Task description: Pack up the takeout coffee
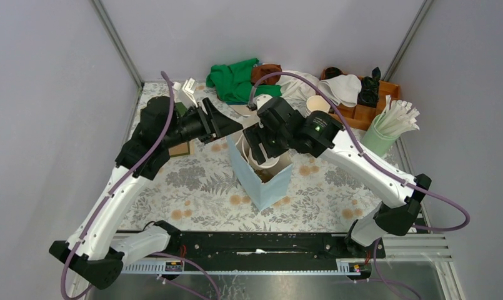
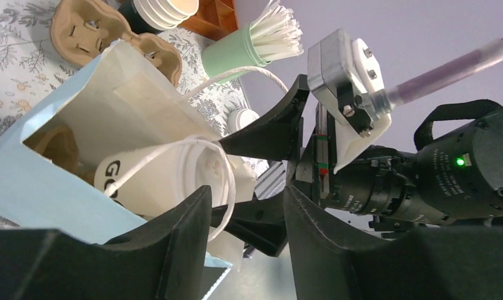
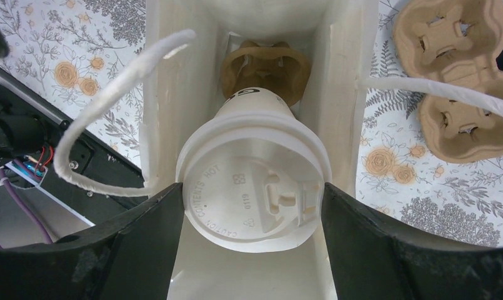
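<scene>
Only readable stuff is on the pale paper coffee cup (image 3: 256, 111). Its white round plastic lid (image 3: 252, 187) has embossed "CONTENTS HOT" curving along the lid's left edge, plus "0119" near the lid's middle. Just under the lid, the cup wall has dark letters starting "GO", rest hidden.

The top camera looks down from above and behind the arms (image 1: 114, 197) over the whole table (image 1: 192, 187). The left wrist camera sits low and close, facing sideways past the left gripper (image 2: 247, 190) into the paper bag (image 2: 49, 187). The right wrist camera looks straight down into that bag, right above the cup (image 3: 236, 200). All three share the bag.
</scene>
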`<state>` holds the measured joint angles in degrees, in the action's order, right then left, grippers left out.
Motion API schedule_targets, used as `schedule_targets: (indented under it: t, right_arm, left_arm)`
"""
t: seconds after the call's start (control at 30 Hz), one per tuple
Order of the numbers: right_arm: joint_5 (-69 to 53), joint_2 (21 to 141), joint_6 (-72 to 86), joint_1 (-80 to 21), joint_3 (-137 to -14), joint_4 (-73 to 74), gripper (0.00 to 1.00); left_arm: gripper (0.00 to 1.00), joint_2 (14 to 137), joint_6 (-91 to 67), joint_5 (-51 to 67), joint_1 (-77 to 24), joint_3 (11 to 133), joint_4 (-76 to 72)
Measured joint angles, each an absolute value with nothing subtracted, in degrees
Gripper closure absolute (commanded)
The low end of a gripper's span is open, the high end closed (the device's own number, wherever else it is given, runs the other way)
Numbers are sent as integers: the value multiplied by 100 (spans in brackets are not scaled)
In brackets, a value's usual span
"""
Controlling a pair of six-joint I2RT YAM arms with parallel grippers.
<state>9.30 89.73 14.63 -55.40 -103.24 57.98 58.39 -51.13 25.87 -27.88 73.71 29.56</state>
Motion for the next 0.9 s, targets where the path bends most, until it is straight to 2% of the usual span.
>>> schedule_targets:
  t: [0.13, 0.33, 0.43, 0.63, 0.9]
  right_arm:
    - [882, 8831, 1533, -5485, -10219, 5760, 42]
    - [821, 8554, 1680, -5306, -9915, 5601, 43]
    - [777, 8434, 1726, -5253, -9769, 5583, 43]
    - [648, 8420, 1750, -5247, -9725, 5575, 45]
    - [633, 8429, 1745, -5247, -9741, 5577, 45]
  left_arm:
    - [59, 6001, -4875, 2709, -2799, 7341, 2714]
    - [62, 6005, -4718, 2729, -2803, 7126, 2556]
    - [61, 6007, -4692, 2786, -2803, 7024, 2561]
    - [51, 6145, -4652, 2910, -2810, 7008, 2552]
    - [54, 6466, -4648, 3006, -3028, 7015, 2541]
